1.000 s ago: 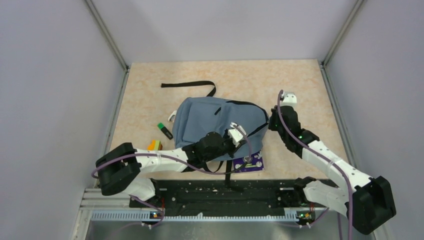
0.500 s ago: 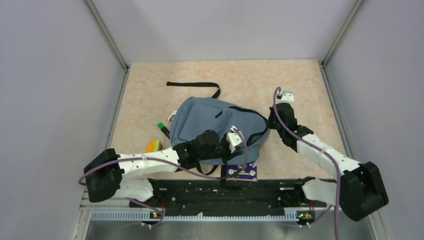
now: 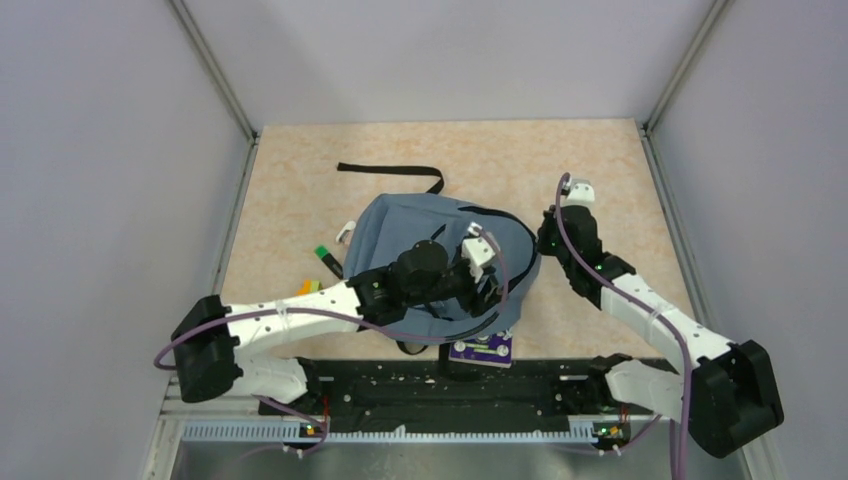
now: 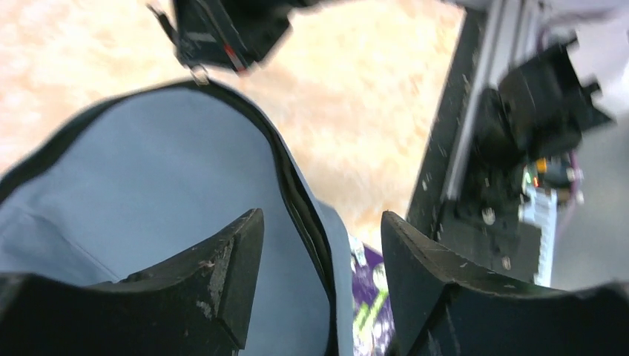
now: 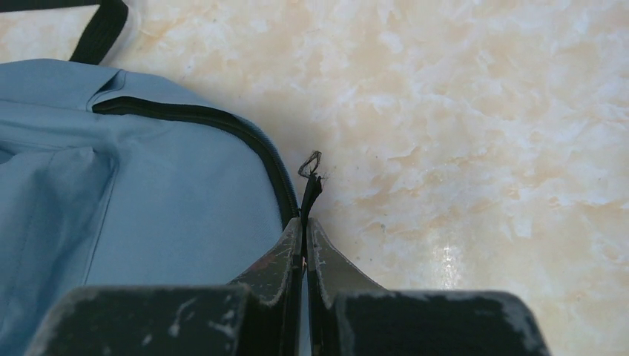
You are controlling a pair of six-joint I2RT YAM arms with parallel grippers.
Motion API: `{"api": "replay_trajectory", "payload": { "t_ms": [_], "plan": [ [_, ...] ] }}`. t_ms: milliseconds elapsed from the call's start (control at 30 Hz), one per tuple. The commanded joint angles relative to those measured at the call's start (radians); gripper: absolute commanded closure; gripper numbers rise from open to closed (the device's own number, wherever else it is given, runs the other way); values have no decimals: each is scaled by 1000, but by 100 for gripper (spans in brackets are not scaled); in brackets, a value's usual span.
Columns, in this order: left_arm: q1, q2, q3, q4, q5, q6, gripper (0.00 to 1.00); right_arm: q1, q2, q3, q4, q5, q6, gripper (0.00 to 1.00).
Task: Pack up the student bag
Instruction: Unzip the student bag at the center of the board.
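The student bag (image 3: pixel 420 235), blue-grey with a black zip, lies flat at the middle of the table. My left gripper (image 3: pixel 490 287) hovers over its near right edge. In the left wrist view that gripper (image 4: pixel 320 222) is open, and the bag's zipped edge (image 4: pixel 297 200) runs between the fingers without touching them. My right gripper (image 3: pixel 545 238) sits at the bag's right side. Seen from the right wrist, it (image 5: pixel 305 222) is shut on the black zip pull (image 5: pixel 310 182) beside the bag (image 5: pixel 148 185).
A purple patterned packet (image 3: pixel 481 349) lies half under the bag's near edge, also seen as the purple packet (image 4: pixel 371 297). A green marker (image 3: pixel 325 256) and an orange-yellow block (image 3: pixel 309 288) lie left of the bag. A long black strap (image 3: pixel 390 169) trails behind it.
My left gripper has opened and let go of the bag's edge, and its arm has lifted slightly away from me. The right gripper stays shut at the bag's right side.
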Motion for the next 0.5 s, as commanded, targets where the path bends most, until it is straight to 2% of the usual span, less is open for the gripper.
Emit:
{"api": "replay_trajectory", "payload": {
  "t_ms": [0,67,367,467],
  "plan": [
    [-3,119,150,35,-152,-87,35,-12,-59,20,38,-9,-6,100],
    [-3,173,188,32,-200,-107,35,-12,-72,15,35,-12,-8,100],
    [-3,327,299,-39,-243,-168,33,-12,-100,3,26,3,-16,100],
    [-3,356,313,-42,-243,-201,27,-11,-101,-3,31,1,-14,100]
  ]
}}
